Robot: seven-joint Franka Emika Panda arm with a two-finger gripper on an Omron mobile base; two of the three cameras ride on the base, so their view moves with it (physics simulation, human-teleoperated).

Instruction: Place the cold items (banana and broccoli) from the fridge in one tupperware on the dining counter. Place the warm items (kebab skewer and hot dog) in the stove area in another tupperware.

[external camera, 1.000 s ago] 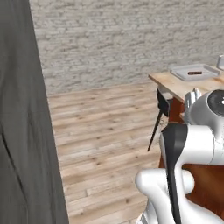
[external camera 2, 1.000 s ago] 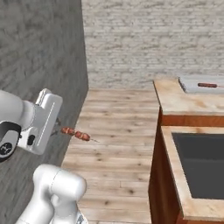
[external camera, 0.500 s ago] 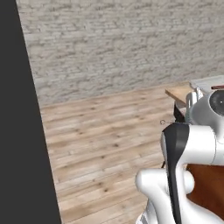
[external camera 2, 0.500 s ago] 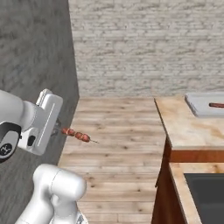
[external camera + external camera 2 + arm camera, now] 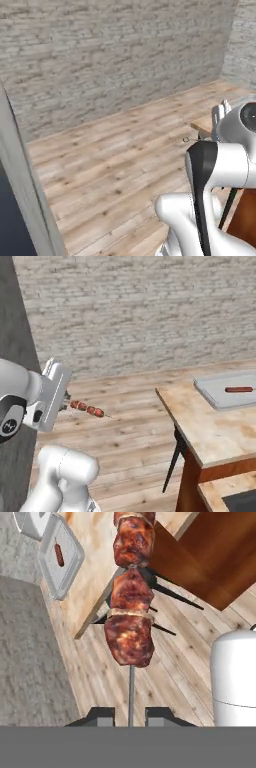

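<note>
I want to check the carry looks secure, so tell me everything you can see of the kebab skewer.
The kebab skewer is a thin grey metal rod threaded with glazed red-brown meat chunks, three showing in the hand view. It sticks out roughly level from the end effector, whose fingers stand apart on either side of the bare end of the rod. It hangs in the air over the wooden floor, touching nothing else, short of the dining counter.

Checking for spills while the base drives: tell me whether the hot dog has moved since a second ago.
No. The hot dog still lies in the grey tray on the counter; only the view shifted.
</note>
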